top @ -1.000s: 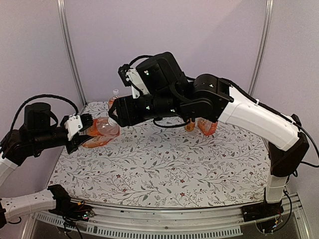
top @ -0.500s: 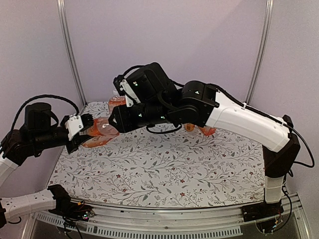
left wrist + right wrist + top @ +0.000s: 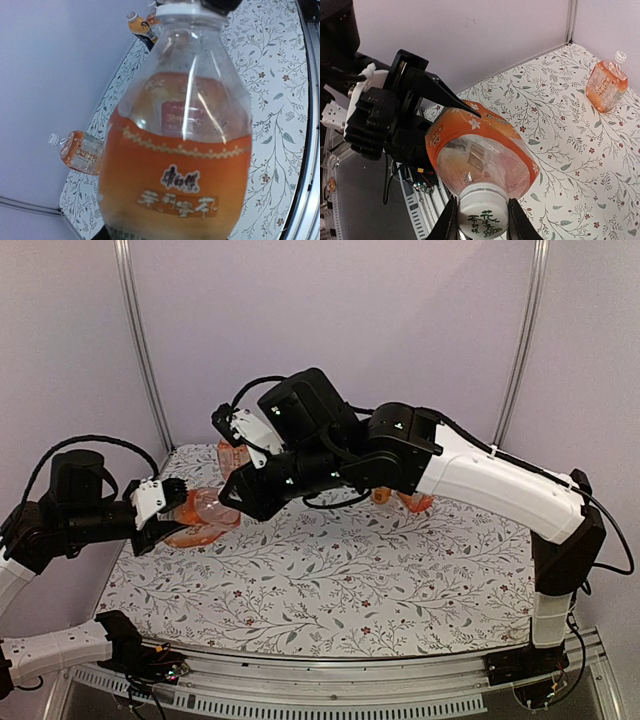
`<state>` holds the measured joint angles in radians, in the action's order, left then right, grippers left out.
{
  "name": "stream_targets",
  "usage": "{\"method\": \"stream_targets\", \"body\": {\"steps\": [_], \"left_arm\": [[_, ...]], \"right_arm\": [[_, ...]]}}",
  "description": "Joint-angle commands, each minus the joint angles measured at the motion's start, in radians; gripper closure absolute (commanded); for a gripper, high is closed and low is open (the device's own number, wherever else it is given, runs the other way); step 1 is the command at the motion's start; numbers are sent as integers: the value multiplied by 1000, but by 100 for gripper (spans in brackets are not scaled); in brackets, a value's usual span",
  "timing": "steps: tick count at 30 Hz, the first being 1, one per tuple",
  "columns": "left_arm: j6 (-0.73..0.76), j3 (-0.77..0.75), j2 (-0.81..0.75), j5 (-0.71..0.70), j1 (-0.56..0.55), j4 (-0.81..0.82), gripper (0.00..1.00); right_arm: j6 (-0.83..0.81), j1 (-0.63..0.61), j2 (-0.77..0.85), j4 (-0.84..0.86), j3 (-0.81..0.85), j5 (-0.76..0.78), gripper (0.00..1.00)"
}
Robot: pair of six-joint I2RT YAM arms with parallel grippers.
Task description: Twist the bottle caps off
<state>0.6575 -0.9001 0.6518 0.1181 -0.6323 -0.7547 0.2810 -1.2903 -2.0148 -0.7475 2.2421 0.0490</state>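
Since a second ago the right tool [image 3: 226, 500] has closed onto the cap [image 3: 482, 214] of the held bottle [image 3: 200, 514] — overhead its arm hides that pinch; the left tool [image 3: 172, 504] clamps the bottle's body above the tabletop [image 3: 350, 580]. Left wrist: bottle fills the view, spare bottles [image 3: 80, 150] beyond. Right wrist alone shows fingers [image 3: 519, 225] squeezing the cap. Risk — the soft bottle twisting in the left grip, cap unturned.

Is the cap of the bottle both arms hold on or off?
On. The white plastic screw cap sits on the neck of the clear orange-drink bottle, with the right tool shut on it.
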Motion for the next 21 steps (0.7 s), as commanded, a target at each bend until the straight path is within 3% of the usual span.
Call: {"method": "stream_targets", "body": {"steps": [1,10,19,20,21], "left_arm": [[6,-17,-16,183,-5,-77,83],[60,-36,-28,450,-2,-276,83],[86,-42,-18,471,3,-306,83],[82,-42,-18,472,3,-303,83],[73,-42,-17,472,5,-297,83]], "right_arm": [[-384,-53,51,-54,-57,-228,100],[-789,-89,129,-145,-142,-252,100],[-1022,-133,114,-168,-143,-9,100],[-1021,-132,114,-153,-144,12,91],[-1010,-133,114,-141,-145,27,68]]}}
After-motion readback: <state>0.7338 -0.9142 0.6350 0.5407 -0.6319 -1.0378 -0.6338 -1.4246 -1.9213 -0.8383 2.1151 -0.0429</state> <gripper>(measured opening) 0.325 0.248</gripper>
